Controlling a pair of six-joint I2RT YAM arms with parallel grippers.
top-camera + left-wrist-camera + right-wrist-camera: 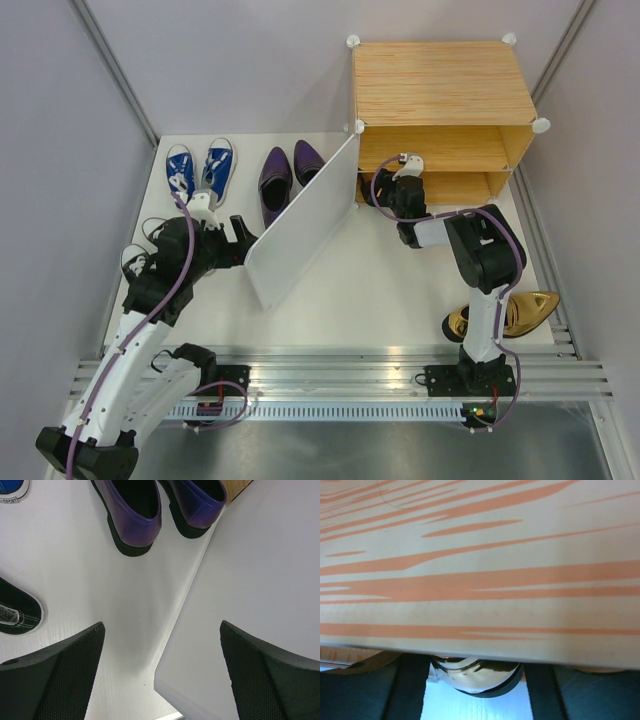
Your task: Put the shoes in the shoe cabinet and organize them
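right tool (pixel 476 690), opening around a shiny shoe (pixel 475 672) at the shoe cabinet (pixel 440 85) mouth, could jam it under the shelf (pixel 450 150) and drop it; left tool (pixel 161 630) gapes empty.

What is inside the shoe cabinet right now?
The right gripper reaches into the lower level of the shoe cabinet, opening around a shiny black shoe. The cabinet's wooden top covers the back of both levels, so anything deeper inside cannot be seen.
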